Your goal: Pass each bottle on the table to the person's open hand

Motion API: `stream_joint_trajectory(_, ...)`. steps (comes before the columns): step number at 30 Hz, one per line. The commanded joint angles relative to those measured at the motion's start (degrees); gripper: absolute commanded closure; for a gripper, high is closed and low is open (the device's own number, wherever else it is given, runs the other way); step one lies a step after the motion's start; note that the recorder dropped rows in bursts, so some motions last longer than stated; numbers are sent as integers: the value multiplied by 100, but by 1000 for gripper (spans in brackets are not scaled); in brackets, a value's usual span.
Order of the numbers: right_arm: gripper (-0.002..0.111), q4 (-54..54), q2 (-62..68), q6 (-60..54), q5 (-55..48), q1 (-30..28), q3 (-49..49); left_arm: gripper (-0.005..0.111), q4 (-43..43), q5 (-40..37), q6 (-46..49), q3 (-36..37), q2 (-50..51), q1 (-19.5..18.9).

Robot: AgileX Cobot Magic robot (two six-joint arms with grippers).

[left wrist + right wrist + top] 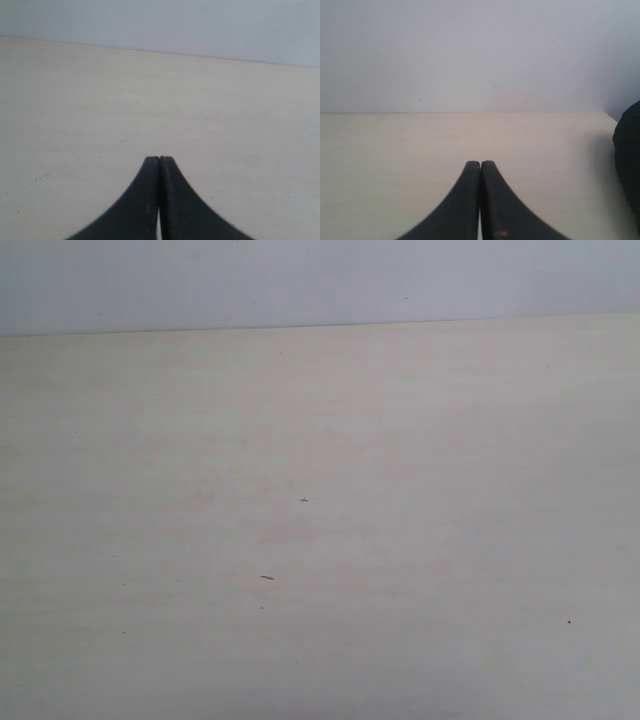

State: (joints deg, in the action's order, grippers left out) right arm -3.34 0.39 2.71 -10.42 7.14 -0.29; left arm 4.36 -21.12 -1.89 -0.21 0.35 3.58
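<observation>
The left gripper point(159, 159) is closed and empty, its two black fingers point(142, 200) pressed tip to tip and pointing to 12 o'clock from the wrist. The right gripper point(480, 163) is likewise closed and empty. Its fingers point(501, 200) meet along a thin seam and curve outward toward the wrist.

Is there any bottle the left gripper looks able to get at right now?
Probably not: no bottle shows in any view, and the left gripper is shut above the bare table.
</observation>
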Motion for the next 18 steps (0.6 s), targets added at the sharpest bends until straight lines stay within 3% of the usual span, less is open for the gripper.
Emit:
stream_joint_trajectory(1, 108, 98, -39, 40, -155, -14, 29, 107, 72, 62, 15, 21, -35, -23)
stream_joint_trajectory(5, 108, 530, -39, 40, -741, -14, 29, 107, 72, 62, 15, 21, -35, -23)
stream_joint_trajectory(18, 108, 529, -39, 40, -755, -14, 29, 107, 72, 62, 15, 21, -35, -23)
